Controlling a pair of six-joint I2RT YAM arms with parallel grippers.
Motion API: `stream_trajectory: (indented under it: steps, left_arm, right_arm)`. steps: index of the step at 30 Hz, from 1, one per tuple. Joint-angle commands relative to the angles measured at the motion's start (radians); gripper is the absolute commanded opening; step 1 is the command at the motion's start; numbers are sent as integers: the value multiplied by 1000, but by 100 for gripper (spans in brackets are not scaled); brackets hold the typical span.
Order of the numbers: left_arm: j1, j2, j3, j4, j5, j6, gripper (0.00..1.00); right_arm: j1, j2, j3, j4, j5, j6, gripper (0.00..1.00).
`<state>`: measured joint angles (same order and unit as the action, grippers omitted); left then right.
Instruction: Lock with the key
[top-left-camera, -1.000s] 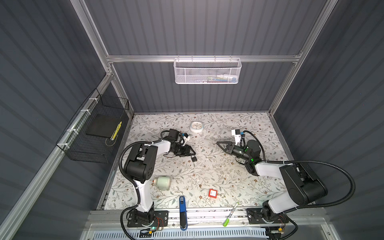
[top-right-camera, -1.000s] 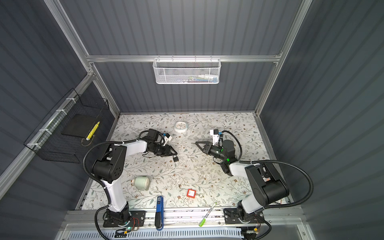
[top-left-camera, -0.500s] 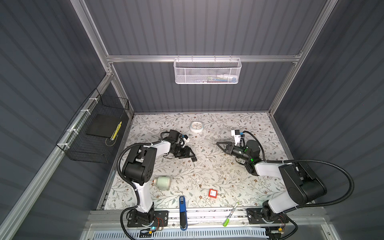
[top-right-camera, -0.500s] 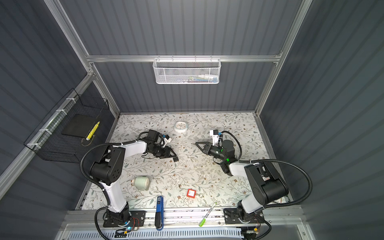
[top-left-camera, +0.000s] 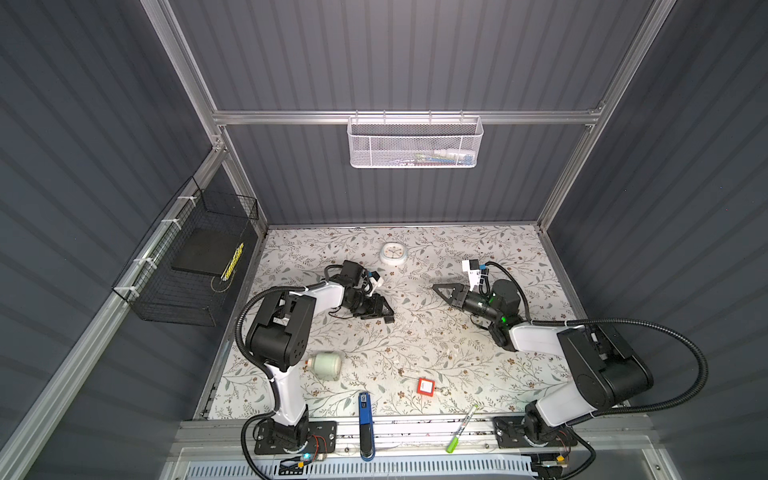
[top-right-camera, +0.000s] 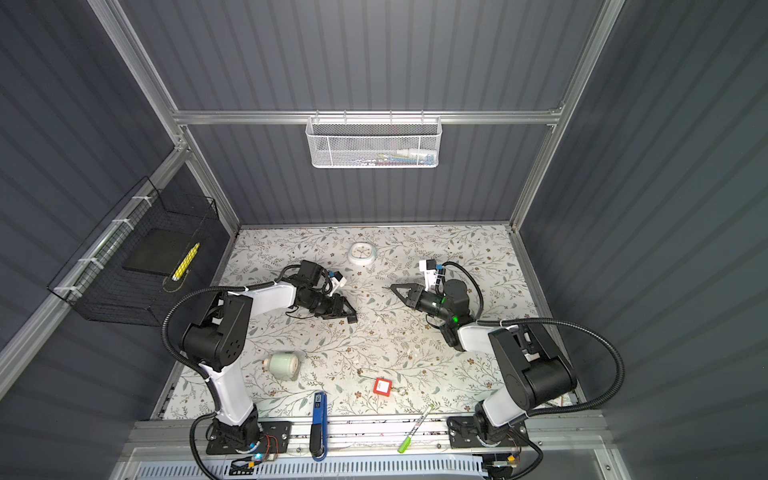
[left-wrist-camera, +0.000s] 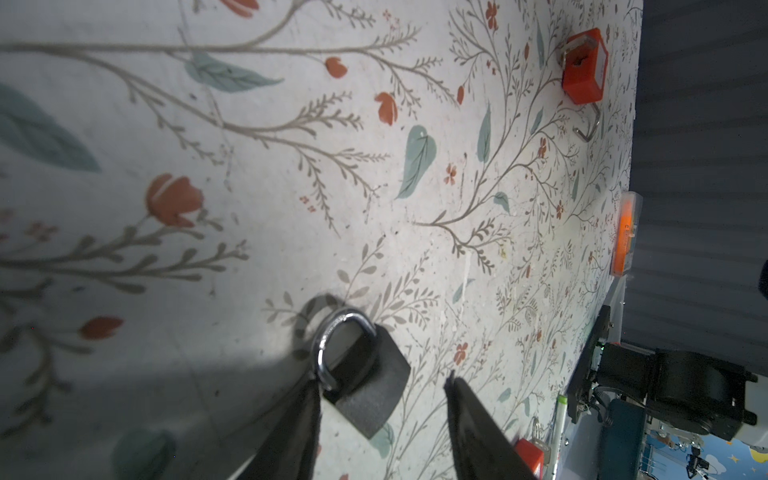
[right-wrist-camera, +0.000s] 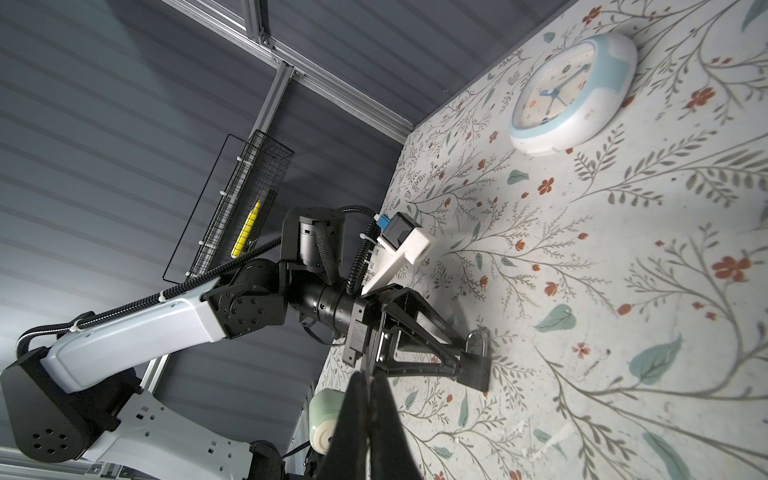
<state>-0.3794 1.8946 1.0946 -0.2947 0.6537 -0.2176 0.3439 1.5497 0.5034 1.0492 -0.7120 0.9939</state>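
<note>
Barely shifted since a second ago, the left gripper (left-wrist-camera: 385, 379) is now sitting closer around the padlock (left-wrist-camera: 374, 399), which is lying on the worktop (top-left-camera: 457, 361) on the clock's (top-left-camera: 393, 253) near side. Its jaws are standing about half open: one finger (left-wrist-camera: 299, 424) is touching the shackle (left-wrist-camera: 332, 332), the other is sitting clear of the body. Right of the clock, the right gripper (top-left-camera: 436, 287) is hovering fully closed; whether it is pinching a key I cannot tell.
</note>
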Motion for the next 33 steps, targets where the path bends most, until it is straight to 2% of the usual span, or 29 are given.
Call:
stream_trajectory:
  steps: [1,33]
  left_arm:
    - [-7,5,28,-20,7,-4,51]
    - [-9,22,22,25,31,-32,51]
  right_arm:
    - [-3,10,23,13,-19,-9,0]
    - [-2,13,25,12,-24,-8,0]
